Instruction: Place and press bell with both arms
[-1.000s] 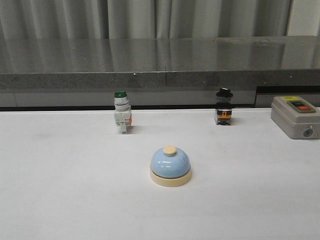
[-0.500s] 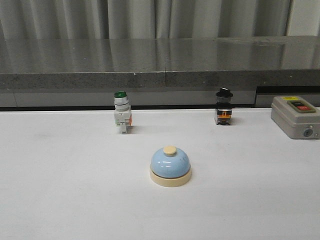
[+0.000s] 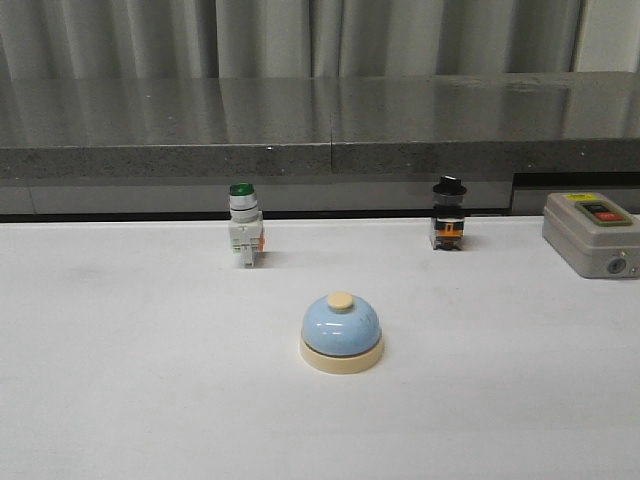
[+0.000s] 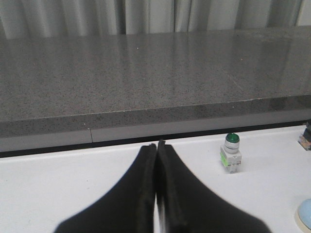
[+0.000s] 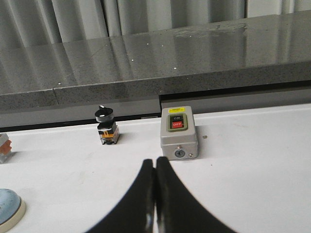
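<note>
The bell [image 3: 341, 332], a light-blue dome on a cream base with a cream button, sits alone on the white table in the front view. Neither arm shows in that view. In the left wrist view my left gripper [image 4: 156, 144] is shut with nothing between its fingers, and only an edge of the bell [image 4: 304, 215] shows, well off to one side. My right gripper [image 5: 155, 161] is also shut and empty, with a slice of the bell [image 5: 8, 206] off to its other side.
A green-capped white push-button switch [image 3: 243, 225] and a black-knobbed selector switch [image 3: 448, 213] stand at the table's back edge. A grey box with a red button [image 3: 592, 233] sits at the back right. A dark granite ledge [image 3: 320, 130] runs behind the table.
</note>
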